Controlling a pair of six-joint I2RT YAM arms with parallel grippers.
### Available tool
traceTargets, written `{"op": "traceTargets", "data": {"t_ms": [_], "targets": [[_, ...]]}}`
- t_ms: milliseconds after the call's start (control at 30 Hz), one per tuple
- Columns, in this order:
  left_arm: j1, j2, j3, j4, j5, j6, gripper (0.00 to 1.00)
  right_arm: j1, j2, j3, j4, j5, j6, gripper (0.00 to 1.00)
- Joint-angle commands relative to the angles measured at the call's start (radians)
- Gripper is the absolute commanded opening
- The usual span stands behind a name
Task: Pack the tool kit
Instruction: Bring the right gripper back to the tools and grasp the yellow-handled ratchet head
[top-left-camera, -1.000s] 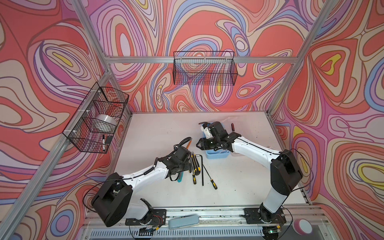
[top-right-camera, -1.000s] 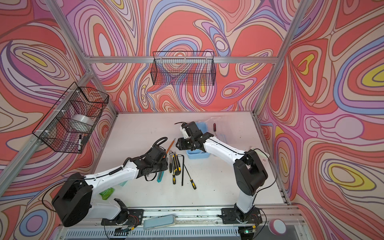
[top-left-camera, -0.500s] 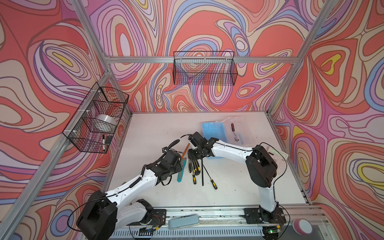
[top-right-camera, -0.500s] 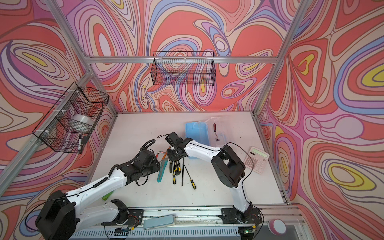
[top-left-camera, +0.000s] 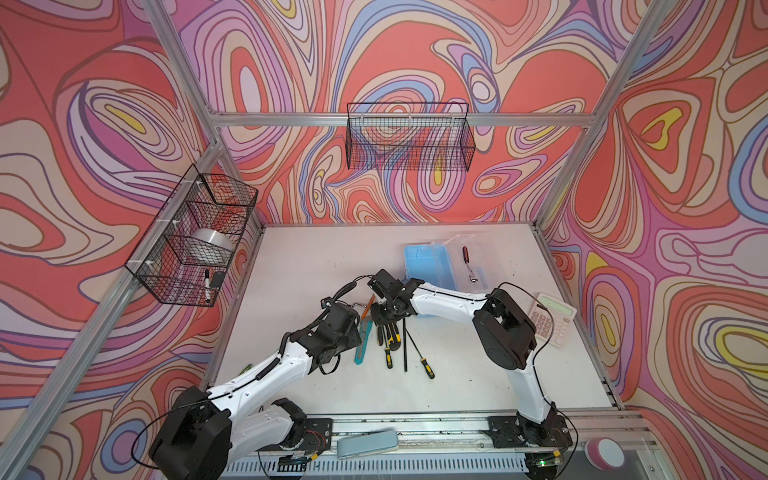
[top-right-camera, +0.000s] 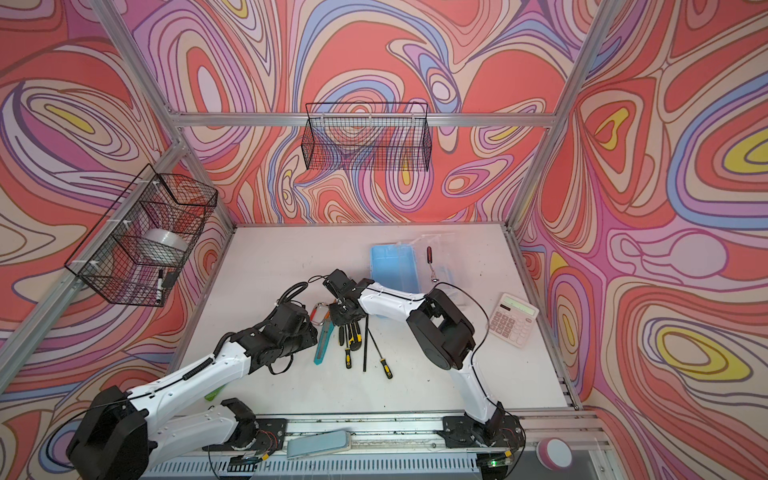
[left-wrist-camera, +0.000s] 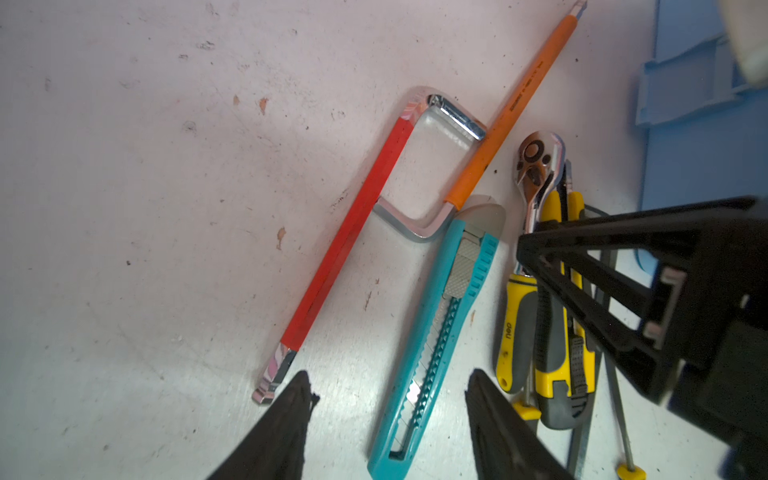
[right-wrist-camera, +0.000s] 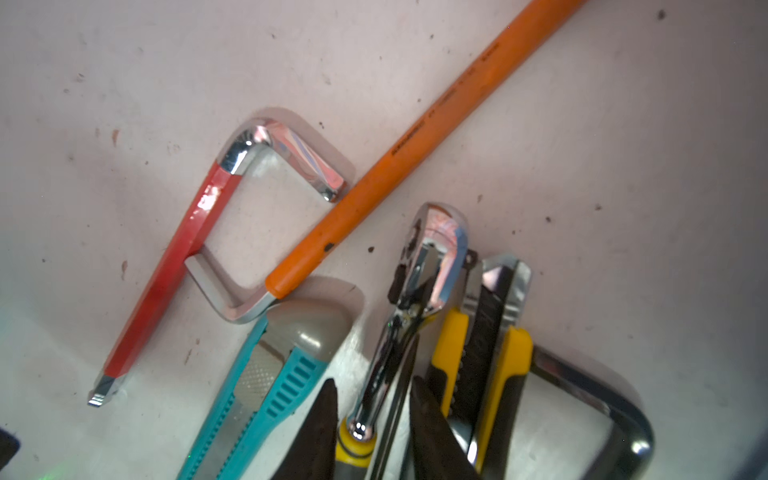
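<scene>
The tool kit's light blue case (top-left-camera: 428, 266) (top-right-camera: 392, 266) lies open at the back of the table. A red-handled ratchet (top-left-camera: 466, 257) rests on its clear lid. Loose tools lie in a row mid-table. My left gripper (left-wrist-camera: 388, 399) is open and straddles the teal utility knife (left-wrist-camera: 440, 332) (top-left-camera: 362, 343). My right gripper (right-wrist-camera: 374, 409) (top-left-camera: 384, 311) stands over the chrome ratchet (right-wrist-camera: 432, 249), its jaws narrow on either side of the handle with slight gaps. Beside them lie a red hex key (right-wrist-camera: 166, 270), an orange hex key (right-wrist-camera: 395, 166) and a yellow-black knife (right-wrist-camera: 490, 353).
A pink calculator (top-left-camera: 548, 320) lies near the right edge. Yellow-handled screwdrivers (top-left-camera: 426, 368) and a black rod (top-left-camera: 405, 345) extend toward the front. Wire baskets hang on the left wall (top-left-camera: 191, 237) and back wall (top-left-camera: 409, 137). A pale pedal (top-left-camera: 365, 442) sits on the front rail.
My right gripper swung from the blue case to the tool row and its jaws narrowed around the chrome ratchet. My left gripper drew back slightly and opened wider.
</scene>
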Motion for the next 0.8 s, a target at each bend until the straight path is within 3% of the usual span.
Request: {"op": "traceTargets", "data": {"t_ms": [0,267,667,767], "targets": [[0.005,-0.018,-0.013,-0.046,-0.026,-0.006,0.62,0.005,0.039,0.038,-0.028,0.022,-0.008,0.30],[0.005,-0.040,-0.026,-0.061,-0.038,-0.009,0.64,0.007,0.093,0.086,-0.063,0.044,-0.020,0.22],[0.005,-0.053,-0.001,-0.111,-0.056,0.022,0.65,0.008,0.160,0.129,-0.109,0.058,-0.026,0.25],[0.005,-0.051,0.003,-0.122,-0.058,0.032,0.65,0.007,0.149,0.117,-0.099,0.054,-0.027,0.12]]}}
